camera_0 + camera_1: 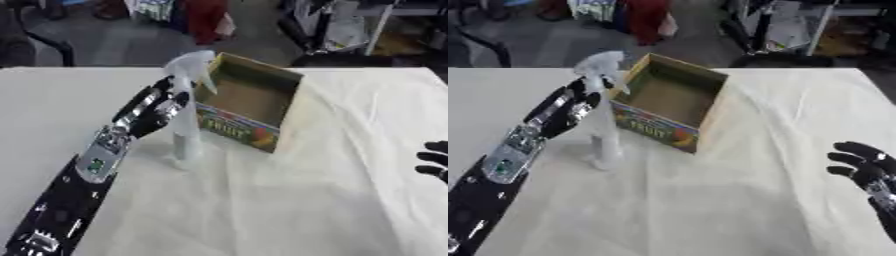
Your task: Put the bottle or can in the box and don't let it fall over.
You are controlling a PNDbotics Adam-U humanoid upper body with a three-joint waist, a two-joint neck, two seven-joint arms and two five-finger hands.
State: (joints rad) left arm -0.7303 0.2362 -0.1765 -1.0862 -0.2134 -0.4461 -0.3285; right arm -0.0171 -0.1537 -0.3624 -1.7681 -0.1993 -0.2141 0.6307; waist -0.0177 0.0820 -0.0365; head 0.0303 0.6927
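Centrally, bottle (pixel 185 105): pale translucent spray bottle with trigger head, upright on the cloth (pixel 289 200), just left of the box.
Left hand (pixel 154 111): fingers curled round the bottle's neck.
Box (pixel 251 100): open cardboard carton, colourful printed front, upper centre.
Right hand (pixel 866 169): fingers spread, holding nothing, right edge; the left eye view shows only its fingertips.
Cloth: white, creased.

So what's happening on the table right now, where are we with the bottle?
The left hand has its fingers curled round a white spray bottle, holding it upright just beside the near-left side of the open cardboard box. Whether the bottle's base rests on the white tablecloth or is just off it is hard to tell. The bottle is not in the box yet. The right hand sits idle at the right edge, fingers relaxed.
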